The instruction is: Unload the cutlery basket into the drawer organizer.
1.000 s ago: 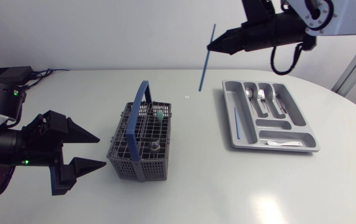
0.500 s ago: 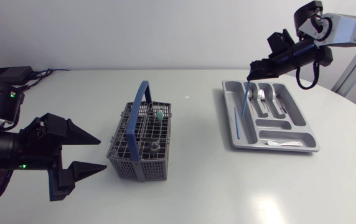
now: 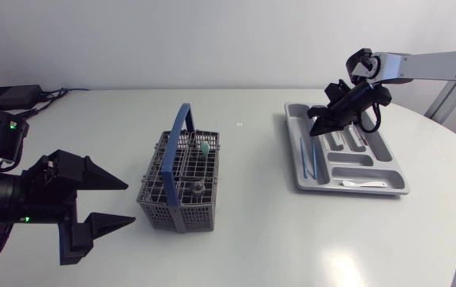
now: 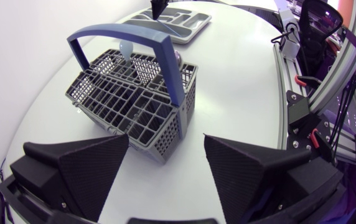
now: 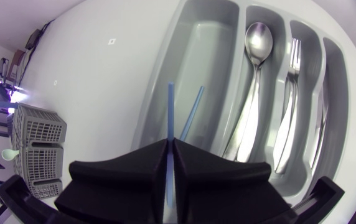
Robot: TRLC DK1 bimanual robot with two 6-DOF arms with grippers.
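The right hand (image 3: 317, 121) hangs low over the far-left corner of the drawer organizer (image 3: 324, 189), which lies toward the right edge of the worktop (image 3: 276, 239). Its fingers are clenched on a blue stick (image 5: 171, 112) pointing into the leftmost compartment, beside a second blue stick (image 5: 192, 118) lying there. A spoon (image 5: 257, 40) and fork (image 5: 293, 59) lie in the next slots. The cutlery basket (image 3: 178, 191) stands mid-worktop with a pale utensil (image 3: 203, 147) inside. The left hand (image 3: 129, 202), fingers spread apart and grasping nothing, sits near the left edge, pointing at the basket

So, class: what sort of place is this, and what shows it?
Probably a robotics lab bench staged as a kitchen chore: a white table with a basket and an organizer, an open left claw, and a right claw gripping a blue stick.
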